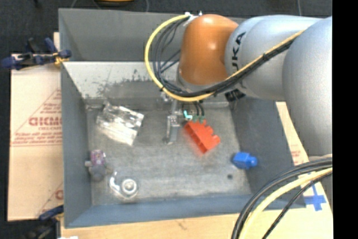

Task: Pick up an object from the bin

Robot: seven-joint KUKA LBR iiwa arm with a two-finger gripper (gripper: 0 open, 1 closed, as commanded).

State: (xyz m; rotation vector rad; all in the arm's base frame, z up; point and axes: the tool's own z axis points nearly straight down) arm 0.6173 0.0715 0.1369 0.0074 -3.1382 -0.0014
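My gripper [180, 127] hangs below the orange wrist cover over the middle of the bin. It is open, with bare bin floor between the fingers. Its left finger [171, 130] points down at the floor. An orange-red toothed block [202, 137] lies tilted just right of the gripper, its upper end by the right finger. Whether it touches that finger I cannot tell. A small blue rounded piece [244, 160] lies further right, near the bin's right wall.
A clear plastic packet [119, 122] lies left of the gripper. A small purple-grey piece [96, 163] and a clear round cap [125, 186] sit in the front left corner. The arm covers the bin's back right part.
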